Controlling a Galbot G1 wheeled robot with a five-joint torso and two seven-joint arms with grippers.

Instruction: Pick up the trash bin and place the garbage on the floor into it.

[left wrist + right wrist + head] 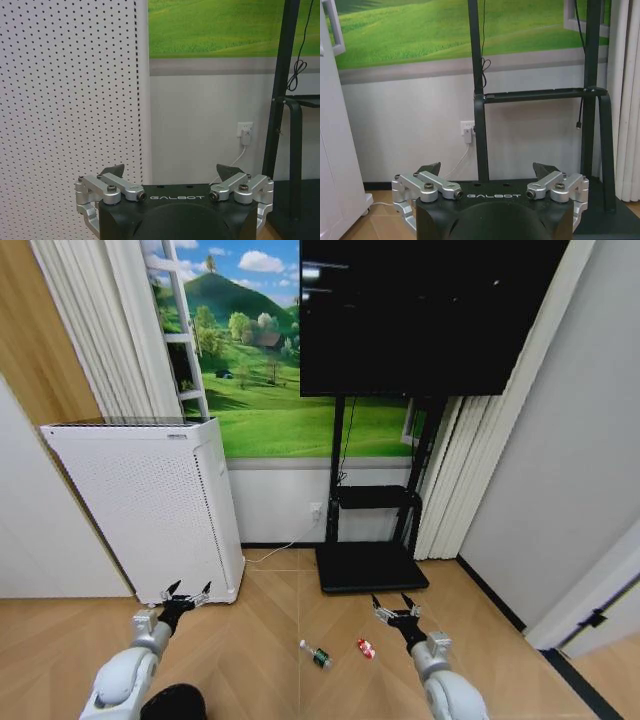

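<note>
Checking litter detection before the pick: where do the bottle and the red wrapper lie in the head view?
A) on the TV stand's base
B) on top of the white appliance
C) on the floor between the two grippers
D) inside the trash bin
C: the bottle and red wrapper lie on the wooden floor, between the left gripper and right gripper, both open and empty.

Matt herringbone wood floor. Beside the glossy black television, a matt white perforated appliance. Before its black metal stand, a clear plastic bottle.
</note>
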